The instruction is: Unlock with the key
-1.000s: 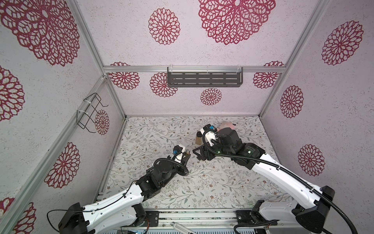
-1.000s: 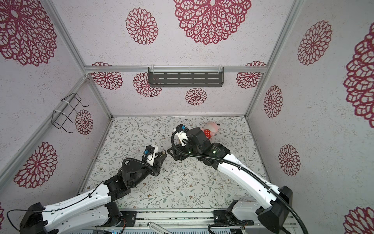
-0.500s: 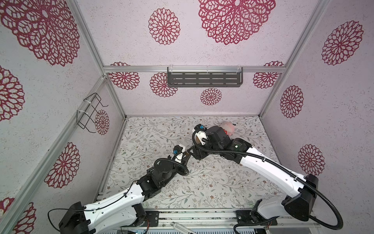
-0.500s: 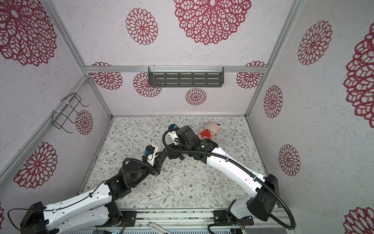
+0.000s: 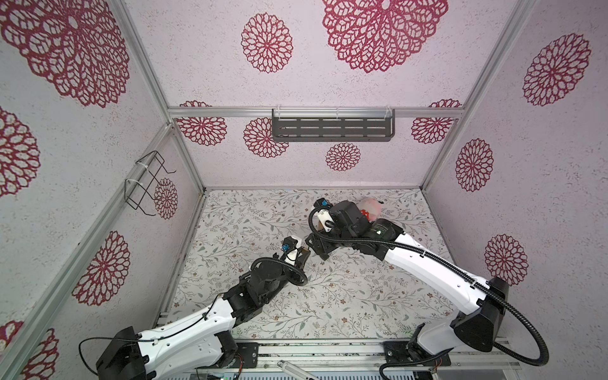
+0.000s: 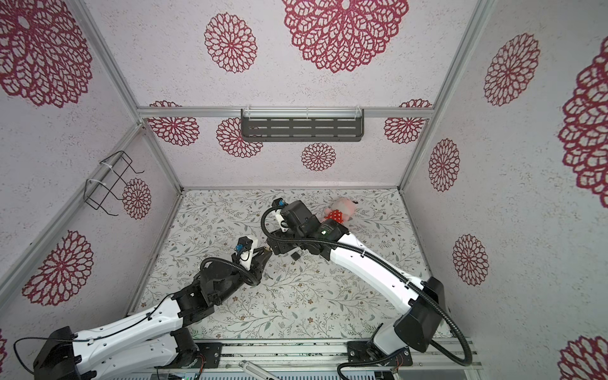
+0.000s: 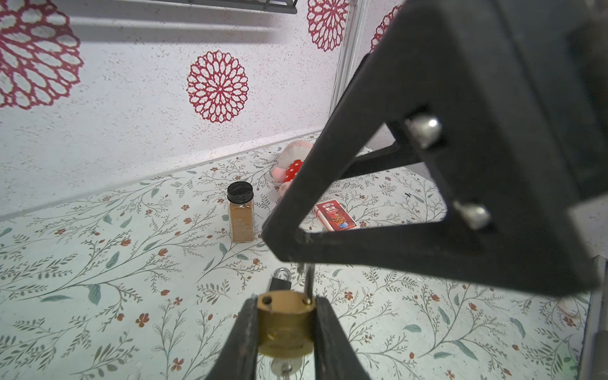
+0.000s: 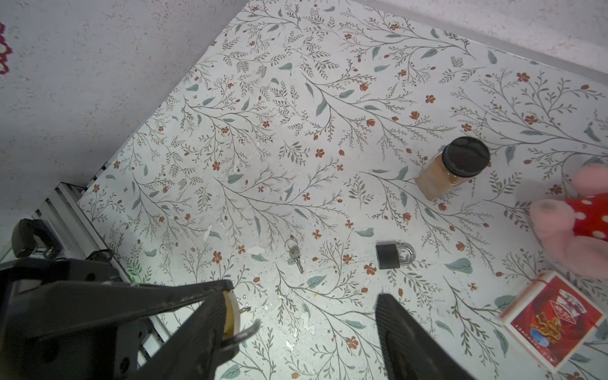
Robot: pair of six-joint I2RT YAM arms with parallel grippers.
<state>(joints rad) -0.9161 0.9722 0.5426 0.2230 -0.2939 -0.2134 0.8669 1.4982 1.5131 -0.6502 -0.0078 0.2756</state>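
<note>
A brass padlock [image 7: 284,329], its shackle [image 7: 308,284] out of one hole, is clamped in the left gripper [image 7: 286,302]; the right gripper [image 8: 299,296] is spread wide beside it.

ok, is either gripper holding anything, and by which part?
Left gripper grips the brass padlock by the two sides of its body. Right gripper is open, holding nothing.
</note>
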